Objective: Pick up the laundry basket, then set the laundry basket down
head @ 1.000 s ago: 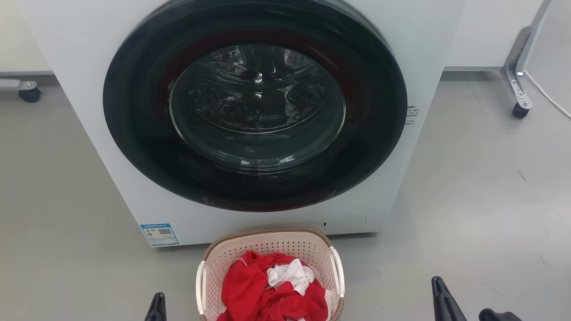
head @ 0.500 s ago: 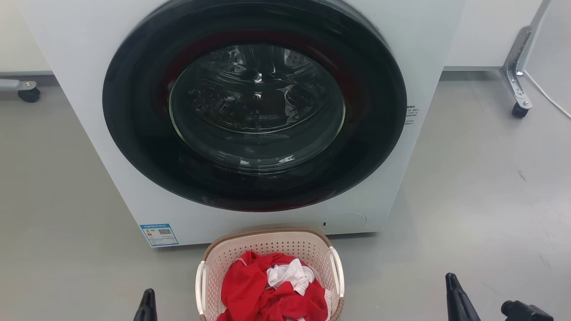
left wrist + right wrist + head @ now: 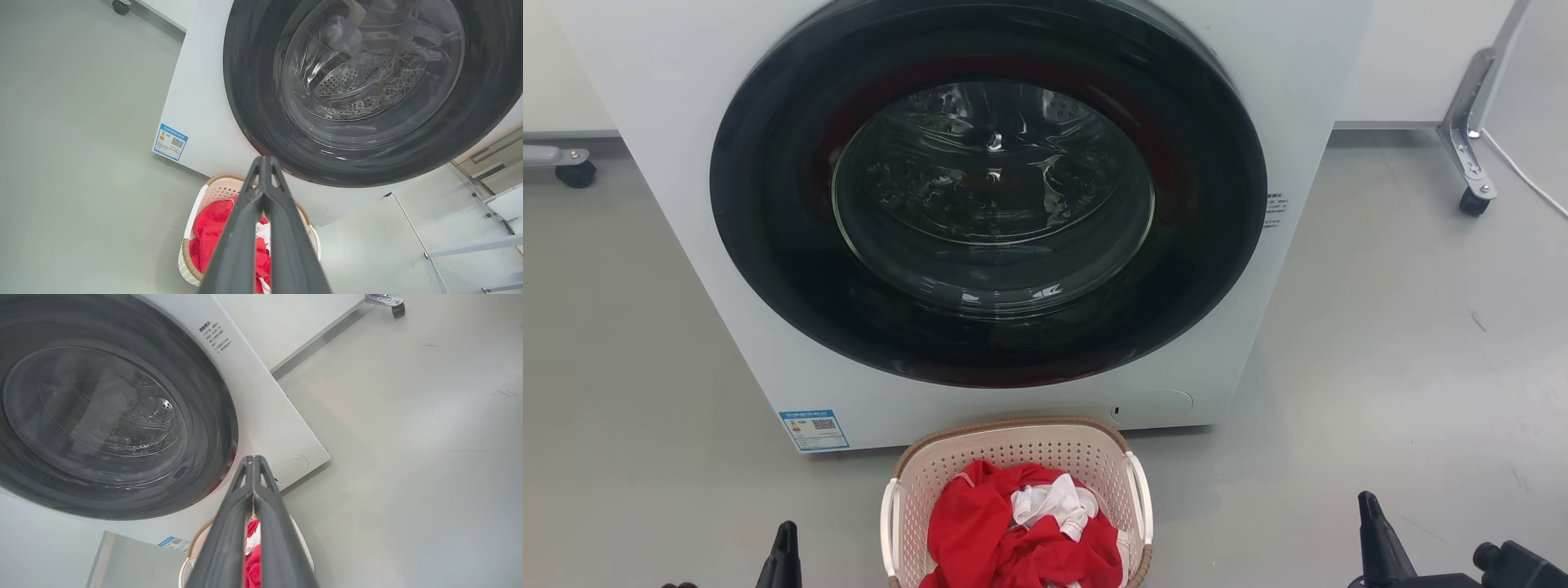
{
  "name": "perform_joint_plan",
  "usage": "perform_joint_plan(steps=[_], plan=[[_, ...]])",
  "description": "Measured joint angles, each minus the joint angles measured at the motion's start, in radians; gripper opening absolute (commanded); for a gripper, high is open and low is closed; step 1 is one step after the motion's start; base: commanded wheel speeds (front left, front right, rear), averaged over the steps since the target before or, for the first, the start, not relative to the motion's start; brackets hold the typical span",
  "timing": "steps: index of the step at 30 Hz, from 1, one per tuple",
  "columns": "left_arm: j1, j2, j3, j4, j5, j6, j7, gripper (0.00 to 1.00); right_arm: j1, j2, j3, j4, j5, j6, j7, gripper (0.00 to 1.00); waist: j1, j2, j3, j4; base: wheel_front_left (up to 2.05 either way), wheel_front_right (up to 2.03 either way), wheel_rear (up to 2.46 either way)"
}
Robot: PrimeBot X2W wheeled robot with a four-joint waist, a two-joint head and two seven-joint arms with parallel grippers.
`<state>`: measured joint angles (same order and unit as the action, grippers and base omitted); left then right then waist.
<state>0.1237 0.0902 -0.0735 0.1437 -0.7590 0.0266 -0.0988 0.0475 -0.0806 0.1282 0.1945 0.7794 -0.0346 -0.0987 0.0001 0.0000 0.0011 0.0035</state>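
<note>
Left gripper (image 3: 263,163), right gripper (image 3: 253,459): long dark grey matte fingers (image 3: 241,228), tapering to pointed tips, narrow slotted cut-outs near tips.

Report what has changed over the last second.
In the head view both grippers slid outward, away from the basket: the left gripper leftward, the right gripper rightward. Both are shut and hold nothing. The basket, its clothes and the washer stayed put; the basket stands on the floor, ungrasped.
</note>
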Motion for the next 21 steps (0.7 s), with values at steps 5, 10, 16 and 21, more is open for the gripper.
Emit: perform_joint_plan(steps=[5, 10, 16, 21], plan=[[-0.018, -0.003, 0.011, 0.012, -0.068, -0.01, 0.02, 0.0, -0.007, 0.002, -0.023, 0.008, 0.068, 0.014, 0.019, 0.0, 0.0, 0.0, 0.0, 0.0, 0.0, 0.0, 0.0], [-0.035, -0.006, 0.029, 0.026, -0.137, -0.019, 0.036, 0.0, -0.022, 0.005, -0.045, 0.014, 0.137, 0.026, 0.037, 0.0, 0.0, 0.0, 0.0, -0.001, 0.0, 0.0, 0.0], [-0.051, -0.014, 0.041, 0.042, -0.228, -0.037, 0.058, 0.0, -0.038, 0.01, -0.071, 0.029, 0.222, 0.042, 0.057, 0.0, 0.0, 0.0, 0.0, -0.001, 0.0, 0.0, 0.0], [-0.069, -0.018, 0.06, 0.052, -0.3, -0.049, 0.077, 0.0, -0.043, 0.013, -0.093, 0.037, 0.292, 0.054, 0.075, 0.0, -0.0001, 0.0, 0.0, -0.001, 0.0, 0.0, 0.0]])
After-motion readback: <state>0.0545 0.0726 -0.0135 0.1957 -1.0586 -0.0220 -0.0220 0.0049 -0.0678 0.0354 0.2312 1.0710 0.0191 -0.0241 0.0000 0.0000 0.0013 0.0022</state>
